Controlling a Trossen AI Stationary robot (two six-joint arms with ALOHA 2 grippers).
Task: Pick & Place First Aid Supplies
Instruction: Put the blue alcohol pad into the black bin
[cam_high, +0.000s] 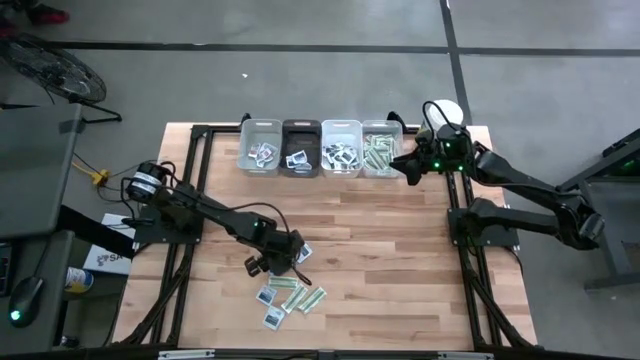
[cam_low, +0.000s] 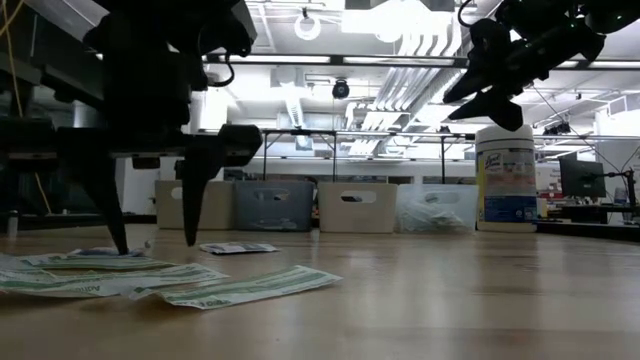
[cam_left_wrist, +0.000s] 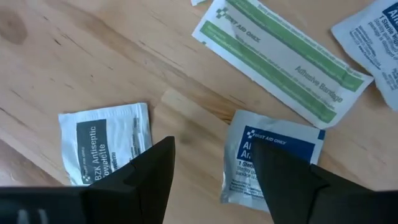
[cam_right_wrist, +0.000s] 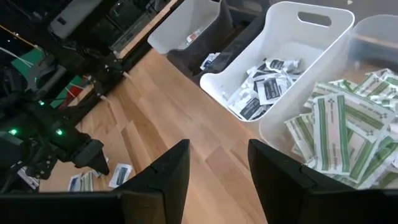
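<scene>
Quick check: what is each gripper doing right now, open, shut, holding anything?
Left gripper: open, empty, low over the loose packets.
Right gripper: open, empty, raised near the bins.

Four plastic bins (cam_high: 320, 148) in a row at the counter's (cam_high: 400, 250) far edge; white canister (cam_low: 505, 178) at far right.

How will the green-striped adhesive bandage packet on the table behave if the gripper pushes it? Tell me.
The bandage packet lies thin and flat on the wood table, so it would probably slide rather than roll. It looks like light paper, likely floppy when lifted. Its low edges may be hard to catch.
</scene>
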